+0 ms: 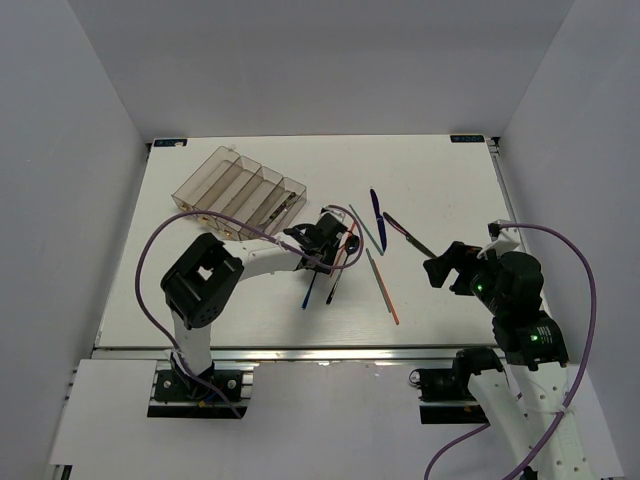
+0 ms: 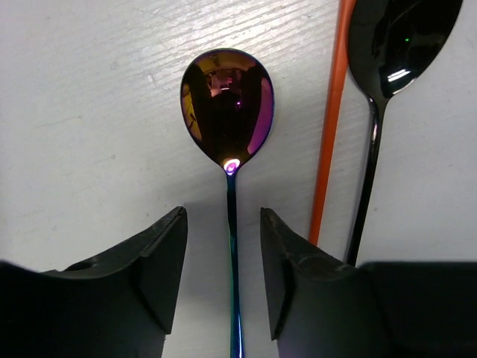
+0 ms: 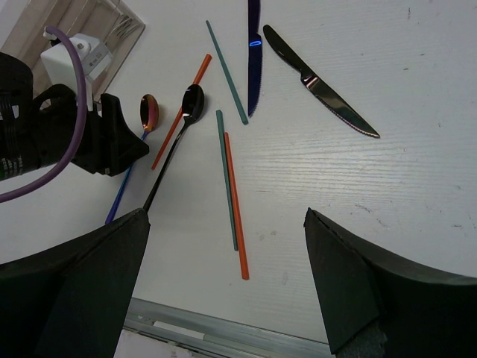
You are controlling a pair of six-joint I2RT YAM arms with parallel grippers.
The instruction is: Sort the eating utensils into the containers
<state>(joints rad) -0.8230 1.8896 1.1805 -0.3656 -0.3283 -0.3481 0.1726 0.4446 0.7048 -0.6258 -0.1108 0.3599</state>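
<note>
A pink spoon (image 2: 227, 104) with a blue handle lies bowl-up on the white table. My left gripper (image 2: 221, 224) is open, low over it, one finger on each side of the handle, not touching. An orange chopstick (image 2: 330, 119) and a dark spoon (image 2: 402, 41) lie just right of it. My right gripper (image 3: 225, 216) is open and empty above a green chopstick (image 3: 226, 175) and an orange chopstick (image 3: 235, 209) lying side by side. A blue knife (image 3: 253, 60), a dark knife (image 3: 320, 86) and another green chopstick (image 3: 227, 71) lie farther off. The smoky-brown tray (image 1: 235, 185) stands at the back left.
The tray holds fork tines (image 3: 127, 28) in its nearest compartment. The left arm's purple cable (image 1: 150, 260) loops round the right of the gripper. The table's metal front rail (image 3: 223, 335) runs just below the chopstick pair. The right arm (image 1: 510, 285) stands at the right.
</note>
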